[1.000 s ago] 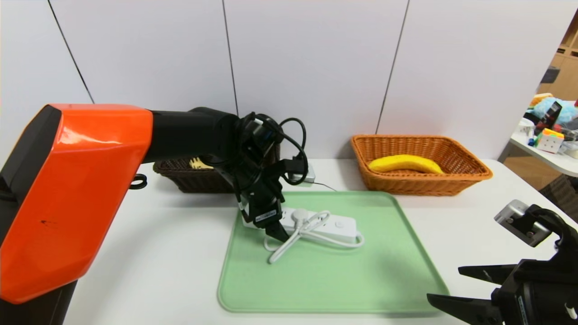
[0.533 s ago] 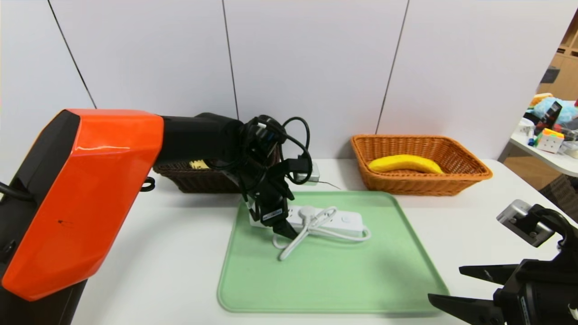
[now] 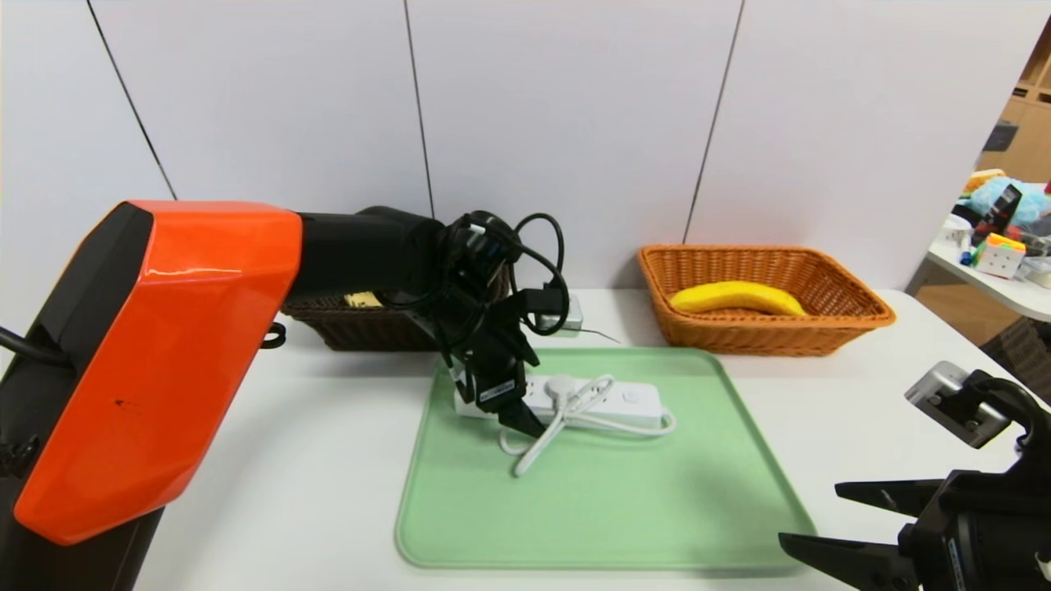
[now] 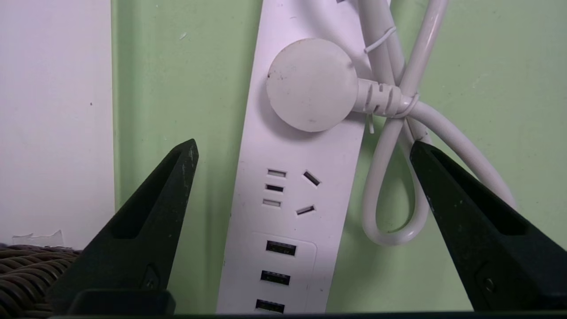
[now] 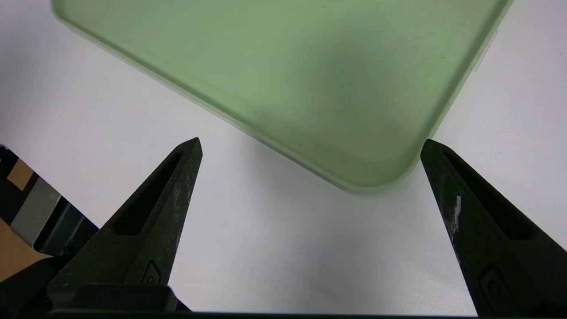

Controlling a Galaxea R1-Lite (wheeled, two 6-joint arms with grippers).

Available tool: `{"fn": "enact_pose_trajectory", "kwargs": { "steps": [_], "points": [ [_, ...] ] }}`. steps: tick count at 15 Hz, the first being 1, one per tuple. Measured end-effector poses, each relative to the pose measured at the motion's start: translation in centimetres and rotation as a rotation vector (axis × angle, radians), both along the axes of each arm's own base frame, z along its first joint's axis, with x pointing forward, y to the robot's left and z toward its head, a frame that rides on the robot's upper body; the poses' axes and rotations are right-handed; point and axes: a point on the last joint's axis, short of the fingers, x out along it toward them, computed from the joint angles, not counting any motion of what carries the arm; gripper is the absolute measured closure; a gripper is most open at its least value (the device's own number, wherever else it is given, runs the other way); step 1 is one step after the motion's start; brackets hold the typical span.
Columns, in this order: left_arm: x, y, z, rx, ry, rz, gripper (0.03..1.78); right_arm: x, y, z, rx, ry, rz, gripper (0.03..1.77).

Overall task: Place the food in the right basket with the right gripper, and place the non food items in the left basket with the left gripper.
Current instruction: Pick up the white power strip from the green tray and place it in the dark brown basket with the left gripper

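A flat white tabletop (image 3: 271, 460) is seen before pale wall panels (image 3: 566, 123) split by thin dark seams. At the right edge of the head view an opening is seen onto a second white table (image 3: 998, 287) crowded with coloured toys, a multicoloured puzzle cube (image 3: 999, 254) among them.

At left centre, the dark brown woven wicker basket (image 3: 353, 324) is largely masked by the orange-shelled left arm (image 3: 164, 353); a yellow pronged spoon head (image 3: 361, 299) is just visible inside it. The left gripper (image 3: 513, 414) is held low over the long white power strip with coiled white cord (image 3: 591, 398), its two black fingers (image 4: 146, 221) spread wide to either side of the strip's socket end, not closed on it. The strip lies on the upper left part of the pale green rounded plastic tray (image 3: 608, 501) at frame centre.

At upper right, the orange-tan woven wicker basket (image 3: 829, 328) holds the long curved yellow banana (image 3: 736, 297).

At lower right, the black right gripper (image 3: 809, 517) is parked above the table by the tray's near corner, its fingers spread apart and holding nothing.

White labels are seen on both grippers; their print cannot be read.
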Motion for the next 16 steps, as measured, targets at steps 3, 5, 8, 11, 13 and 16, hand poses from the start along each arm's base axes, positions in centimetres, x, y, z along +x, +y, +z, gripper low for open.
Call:
{"fn": "enact_pose_trajectory", "kwargs": {
  "steps": [3, 5, 8, 11, 13, 16],
  "points": [
    [0.21, 0.39, 0.08, 0.006, -0.019, -0.013, 0.12, -0.02, -0.01, -0.03, 0.0, 0.002, 0.0, 0.1],
    [0.28, 0.48, 0.05, 0.009, -0.024, -0.015, 0.12, -0.01, 0.0, -0.03, 0.0, 0.001, 0.0, 0.1],
    [0.31, 0.44, -0.06, 0.009, -0.024, -0.016, 0.12, -0.02, -0.01, -0.05, -0.001, 0.002, 0.0, 0.1],
    [0.37, 0.25, -0.37, 0.009, -0.019, -0.019, 0.12, -0.02, -0.01, -0.05, -0.001, 0.002, 0.0, 0.1],
    [0.49, 0.12, -0.67, 0.009, -0.017, -0.02, 0.12, -0.02, -0.01, -0.05, 0.0, 0.003, 0.0, 0.1],
    [0.51, -0.17, -0.87, 0.006, -0.016, -0.023, 0.12, -0.02, -0.01, -0.04, -0.001, 0.001, 0.0, 0.1]
  ]
}}
